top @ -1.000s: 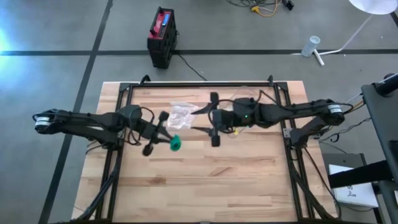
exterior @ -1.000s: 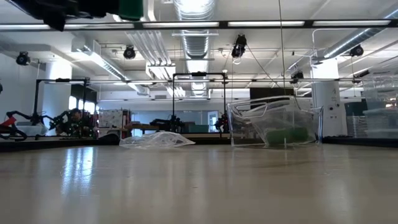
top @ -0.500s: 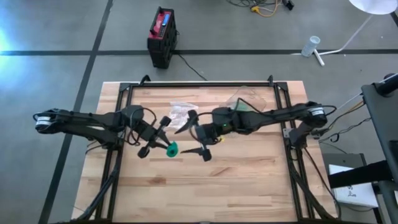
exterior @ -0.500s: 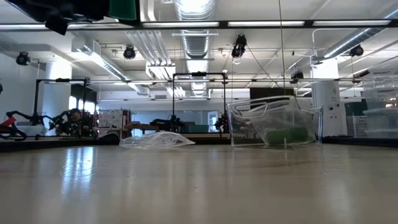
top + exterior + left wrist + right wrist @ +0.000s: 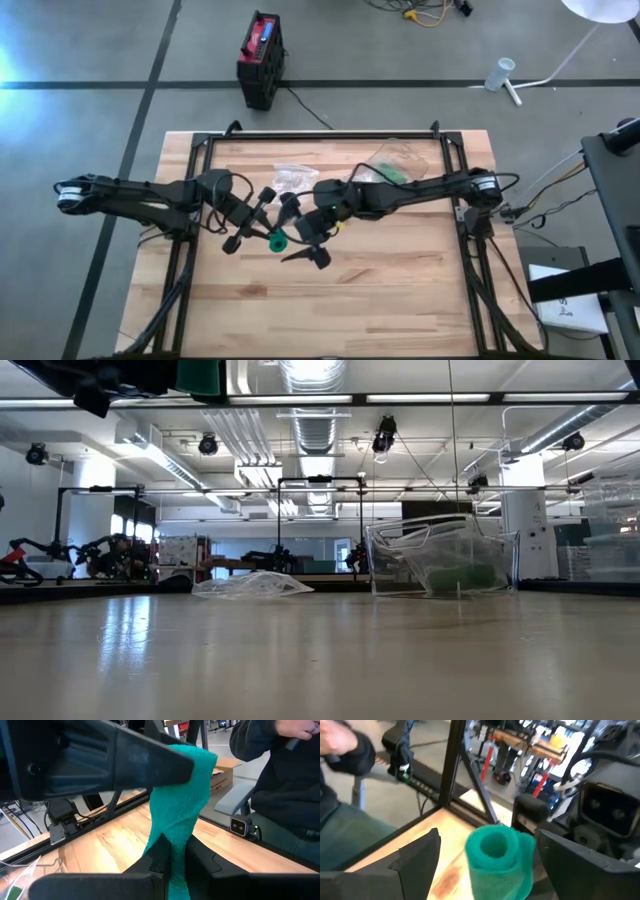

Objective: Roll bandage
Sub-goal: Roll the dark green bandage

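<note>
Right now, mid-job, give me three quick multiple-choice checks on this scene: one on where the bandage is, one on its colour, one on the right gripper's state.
1. Where is the bandage roll?
A. Lying flat on the table
B. Held in the left gripper, above the table
C. Inside the clear plastic bag

2. What colour is the bandage roll?
A. White
B. Red
C. Green

3. How does the right gripper stand?
A. Open, one finger on each side of the bandage roll
B. Shut on the bandage roll
C. Parked at the table's edge

Answers:
1. B: the left wrist view shows the bandage pinched between the left gripper's fingers, with the wooden table below it.
2. C: it shows green in the high view and both wrist views.
3. A: the right wrist view shows its fingers apart, the roll between them untouched.
</note>
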Motion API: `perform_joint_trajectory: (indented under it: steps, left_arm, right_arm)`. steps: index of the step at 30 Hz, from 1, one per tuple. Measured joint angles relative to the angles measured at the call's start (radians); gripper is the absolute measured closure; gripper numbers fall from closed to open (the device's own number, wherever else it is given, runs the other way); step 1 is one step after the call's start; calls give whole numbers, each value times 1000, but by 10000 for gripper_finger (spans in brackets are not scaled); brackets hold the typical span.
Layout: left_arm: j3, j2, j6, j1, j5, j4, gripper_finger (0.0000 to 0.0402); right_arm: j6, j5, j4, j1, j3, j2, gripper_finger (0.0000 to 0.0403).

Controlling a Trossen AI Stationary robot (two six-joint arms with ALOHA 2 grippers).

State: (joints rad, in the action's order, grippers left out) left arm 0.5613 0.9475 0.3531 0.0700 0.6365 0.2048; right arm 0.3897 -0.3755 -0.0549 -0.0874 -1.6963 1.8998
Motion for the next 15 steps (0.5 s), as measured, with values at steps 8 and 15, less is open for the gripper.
perform_joint_trajectory:
  steps: [8, 15]
  left_arm:
    - [-1, 1, -2, 0, 0, 0, 374]
    - [-1, 1, -6, 0, 1, -5, 372]
  right_arm:
    - [62, -1, -113, -2, -83, 44, 120]
    - [118, 3, -133, -2, -86, 43, 198]
